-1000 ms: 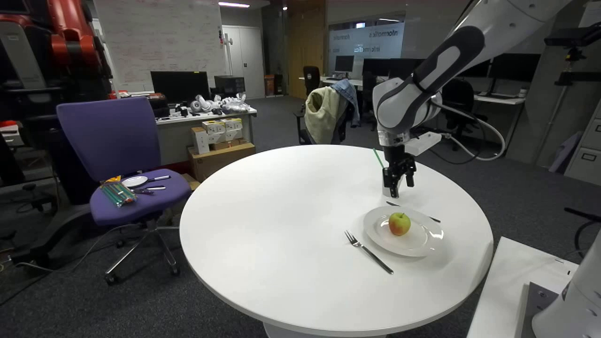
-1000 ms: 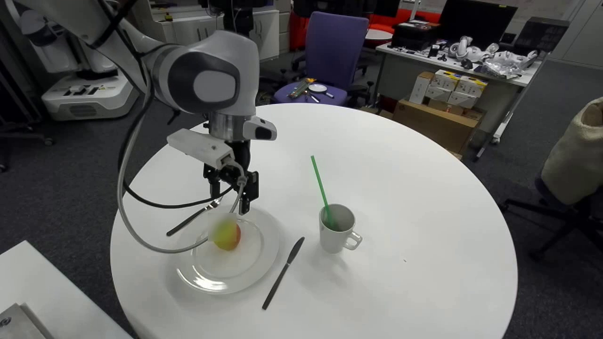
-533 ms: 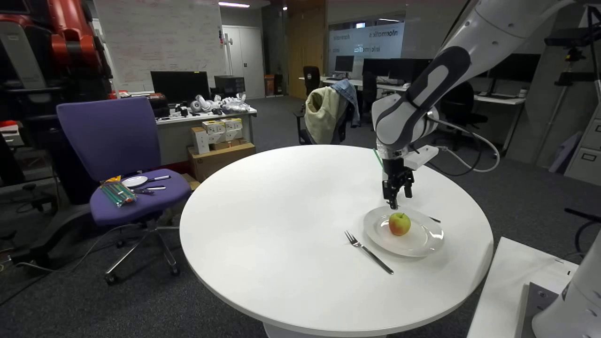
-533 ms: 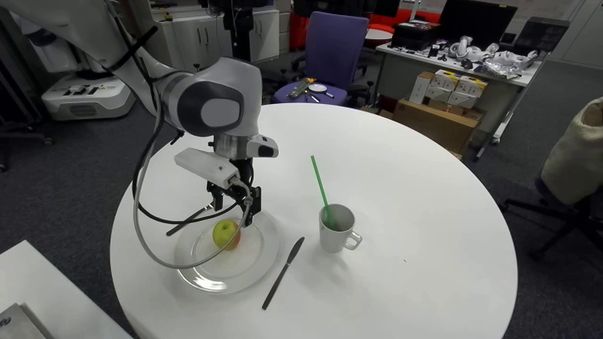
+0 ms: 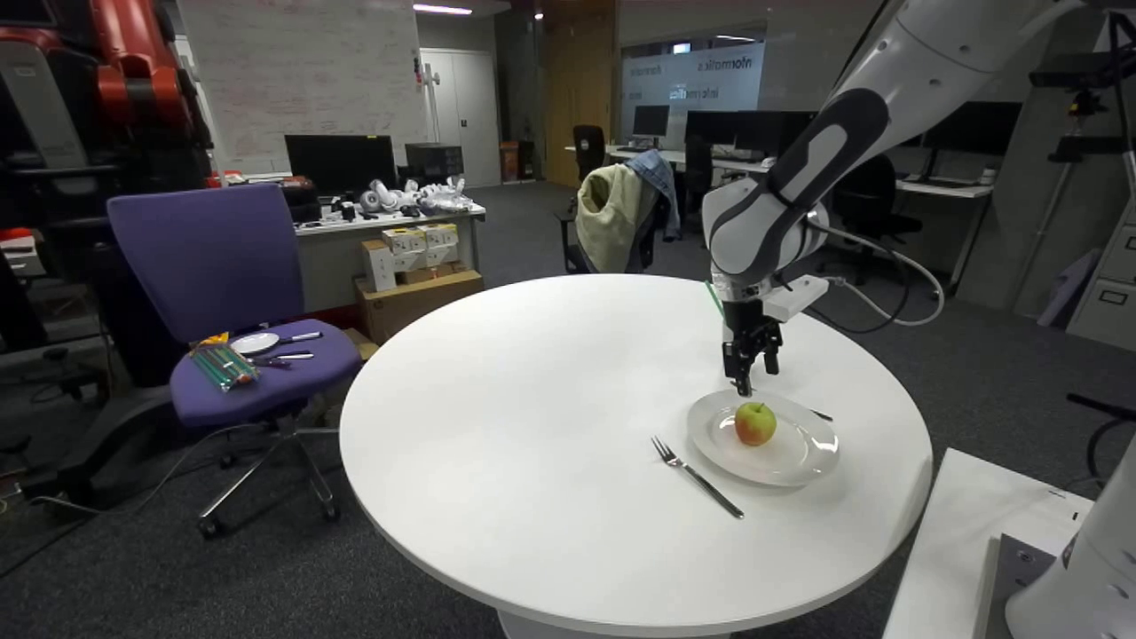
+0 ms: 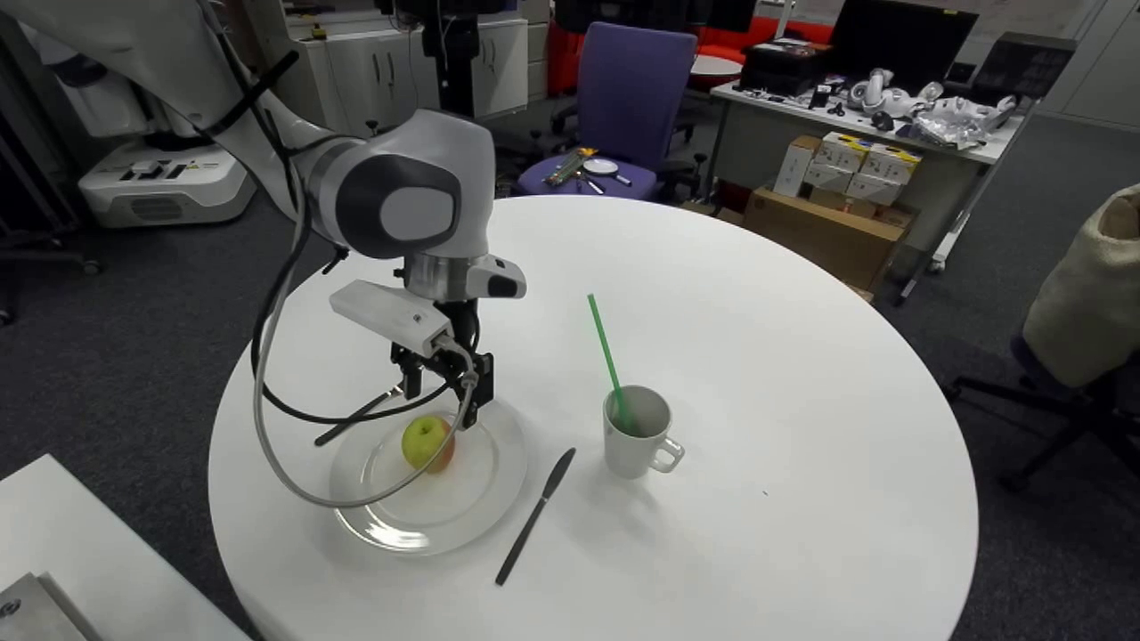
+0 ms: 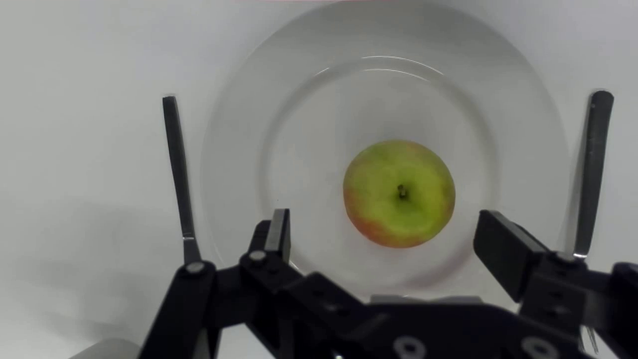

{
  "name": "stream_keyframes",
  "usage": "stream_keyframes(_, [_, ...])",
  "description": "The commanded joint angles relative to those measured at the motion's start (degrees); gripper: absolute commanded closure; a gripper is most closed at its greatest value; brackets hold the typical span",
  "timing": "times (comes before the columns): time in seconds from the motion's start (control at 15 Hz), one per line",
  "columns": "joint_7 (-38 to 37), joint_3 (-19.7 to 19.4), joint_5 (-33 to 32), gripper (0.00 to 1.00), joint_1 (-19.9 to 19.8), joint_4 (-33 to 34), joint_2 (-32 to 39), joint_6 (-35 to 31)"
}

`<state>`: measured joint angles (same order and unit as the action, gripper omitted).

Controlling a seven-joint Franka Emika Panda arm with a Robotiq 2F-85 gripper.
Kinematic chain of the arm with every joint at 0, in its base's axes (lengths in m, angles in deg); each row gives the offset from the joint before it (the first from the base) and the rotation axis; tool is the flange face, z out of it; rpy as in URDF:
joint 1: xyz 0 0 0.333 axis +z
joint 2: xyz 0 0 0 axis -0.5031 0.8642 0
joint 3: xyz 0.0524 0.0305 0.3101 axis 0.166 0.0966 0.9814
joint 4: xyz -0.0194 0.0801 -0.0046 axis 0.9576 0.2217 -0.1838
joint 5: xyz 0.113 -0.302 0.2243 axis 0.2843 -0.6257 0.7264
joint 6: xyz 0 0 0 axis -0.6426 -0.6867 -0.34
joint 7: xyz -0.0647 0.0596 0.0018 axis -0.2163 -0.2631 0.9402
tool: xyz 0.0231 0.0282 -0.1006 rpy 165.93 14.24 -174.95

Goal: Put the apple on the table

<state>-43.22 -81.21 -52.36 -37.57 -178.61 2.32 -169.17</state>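
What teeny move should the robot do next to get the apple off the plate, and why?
Maybe lower the open gripper a little, straight down. The apple sits on the plate; the wrist view shows it roughly lined up between the spread fingers, and in an exterior view the gripper hangs above it, so going down should put one finger on each side.

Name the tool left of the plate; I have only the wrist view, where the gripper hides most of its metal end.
Observer: It's a knife; its blade shows in an exterior view.
Operator: Say what stands near it.
Observer: A mug, with a green straw leaning in it.
Operator: Report what crosses your sight of the apple.
Observer: A grey cable, looping down from the arm, passes in front of it in an exterior view.
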Motion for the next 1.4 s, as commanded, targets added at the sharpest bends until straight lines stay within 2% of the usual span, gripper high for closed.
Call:
stream_keyframes(0.0, [-1.0,0.3,-0.9,0.0,0.3,0.4,1.2,0.2])
stream_keyframes(0.93, [-0.6,0.8,-0.8,0.0,0.7,3.4,8.8,0.9])
stream_keyframes(1.0, [-0.6,0.7,-0.9,0.07,0.7,3.6,9.1,0.9])
stream_keyframes(1.07, [-0.6,0.7,-0.9,0.26,0.7,3.8,9.3,0.9])
stream_keyframes(1.27, [-0.5,0.8,-1.0,0.5,0.7,4.0,9.4,1.1])
stream_keyframes(1.33, [-0.4,0.8,-1.0,0.52,0.6,4.2,9.4,1.2])
